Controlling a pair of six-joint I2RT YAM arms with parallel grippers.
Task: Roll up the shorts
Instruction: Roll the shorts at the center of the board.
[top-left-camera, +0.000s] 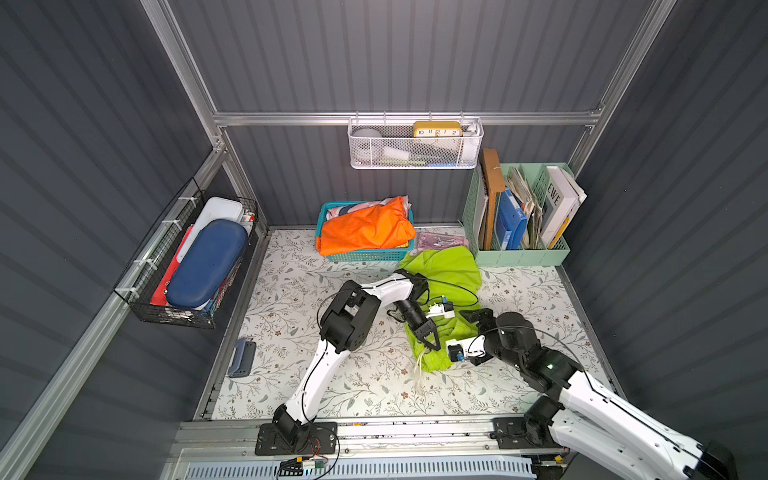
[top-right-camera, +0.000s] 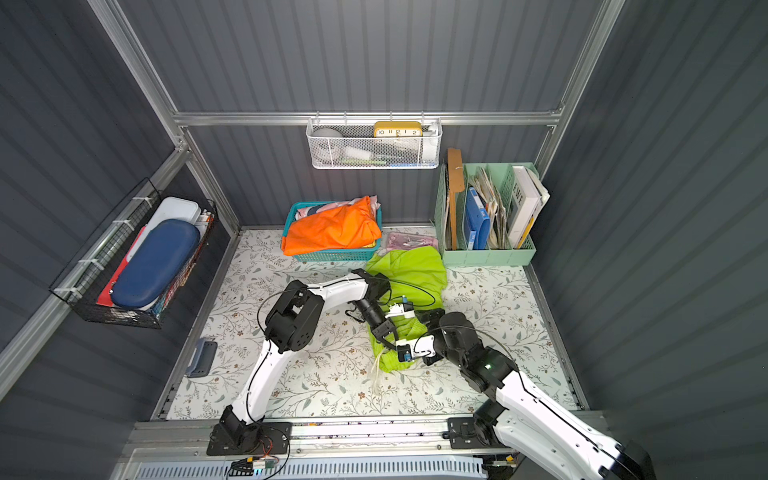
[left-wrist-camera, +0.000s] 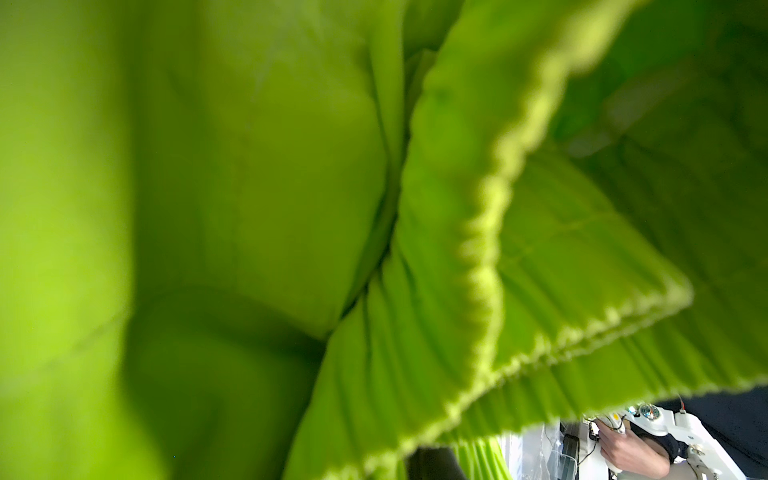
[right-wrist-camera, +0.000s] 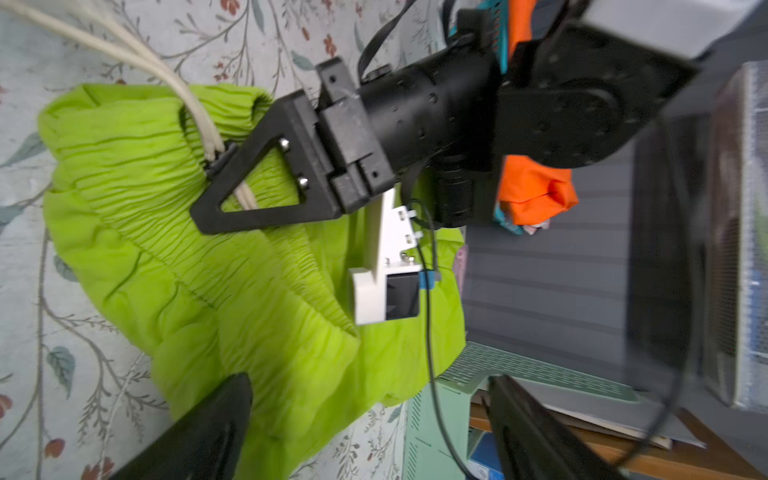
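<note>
- Position: the shorts (top-left-camera: 451, 266) lie crumpled on the floral table (top-left-camera: 299, 266), right of its middle, in both top views. Their far end reaches the mint file organiser (top-left-camera: 519, 253) and sits just beside the teal basket (top-left-camera: 374, 254) that holds the orange garment (top-left-camera: 365, 232). The gathered waistband end points toward the robot, and the cream drawstring (top-left-camera: 419, 374) trails off it onto the table.
- Left gripper (right-wrist-camera: 205, 208): the fingers are closed to a narrow pinch on the waistband, right where the drawstring comes out. The left wrist view is filled with green pleats close to the lens, but the band seems still to rest on the table.
- Right gripper (right-wrist-camera: 370, 424): the fingers are spread wide and hold nothing. They sit at the right edge of the shorts near the waistband. Whether they touch the cloth I cannot tell.
- Handling, as I judge it: the fabric is light, thin and limp, with nothing fragile about it. It will slump and fold on itself rather than keep a shape, and the smooth legs will likely slide and bunch when pushed.
- Where to take hold: the elastic waistband is the thickest, firmest part and gives the surest pinch. One gripper near each end of it should start the roll evenly. Pinching the drawstring alone risks dragging the cord without moving the cloth.
- Progress: no roll has formed, and the cloth probably needs spreading flat first.
</note>
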